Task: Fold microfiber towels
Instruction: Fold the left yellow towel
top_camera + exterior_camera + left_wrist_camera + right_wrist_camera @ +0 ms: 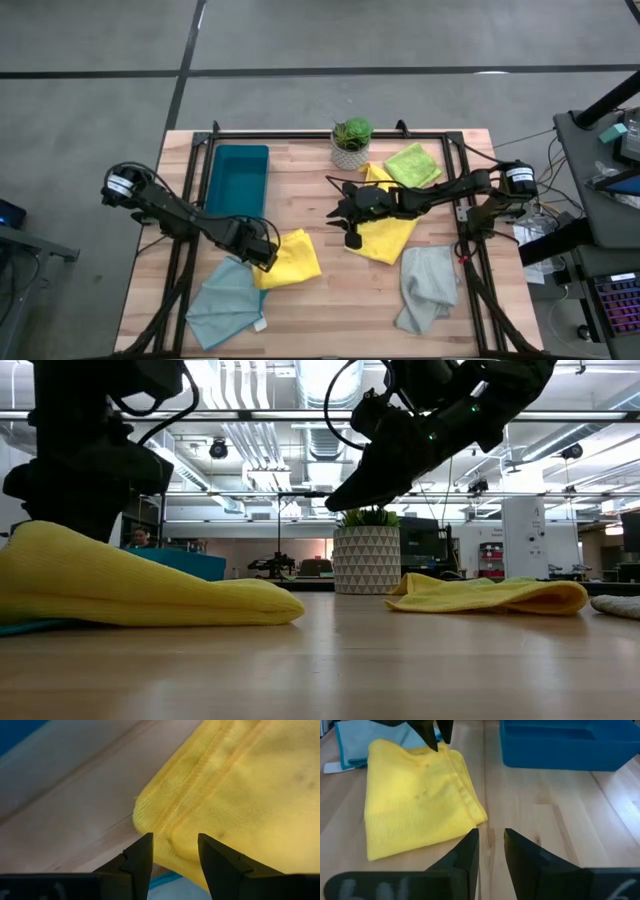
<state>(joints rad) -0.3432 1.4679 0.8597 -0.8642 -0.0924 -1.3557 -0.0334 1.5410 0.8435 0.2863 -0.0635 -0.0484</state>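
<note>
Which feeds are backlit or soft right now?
Low view: bright ceiling lights behind leave the right gripper a dark silhouette, and the near yellow towel looks soft. Left wrist view: the towel's weave is sharp. High view: even light, no glare on the table.

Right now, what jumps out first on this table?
The folded yellow towel near the table's front, with the left gripper open at its edge. Next, the right gripper, empty with jaws slightly apart, hovers mid-table above the crumpled second yellow towel, beside the potted plant.
</note>
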